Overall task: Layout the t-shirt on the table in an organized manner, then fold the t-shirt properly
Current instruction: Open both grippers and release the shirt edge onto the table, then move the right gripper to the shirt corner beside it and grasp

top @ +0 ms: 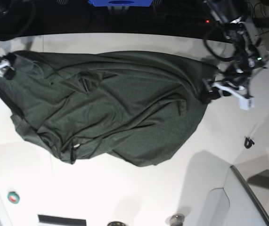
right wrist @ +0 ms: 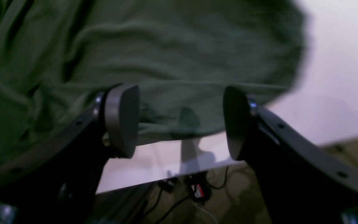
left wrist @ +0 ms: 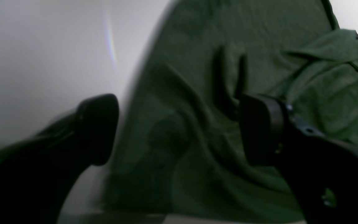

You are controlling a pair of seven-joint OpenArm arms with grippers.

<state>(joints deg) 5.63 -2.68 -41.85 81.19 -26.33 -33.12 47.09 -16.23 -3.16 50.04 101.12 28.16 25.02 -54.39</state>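
My left gripper is spread wide with nothing between the fingers, and the t-shirt lies right under and ahead of it, its edge running just off my left-hand finger. My right gripper is spread too and pinches nothing; the shirt's hem sits between its pads and runs from one toward the other, close to the near edge of the table. From the base view the t-shirt sprawls crumpled across the middle of the table, long axis running arm to arm, my left gripper at one end of it and my right gripper at the other, so each has its own end. Both wrist views are blurred, and I can't find sleeves or collar in the bunched folds.
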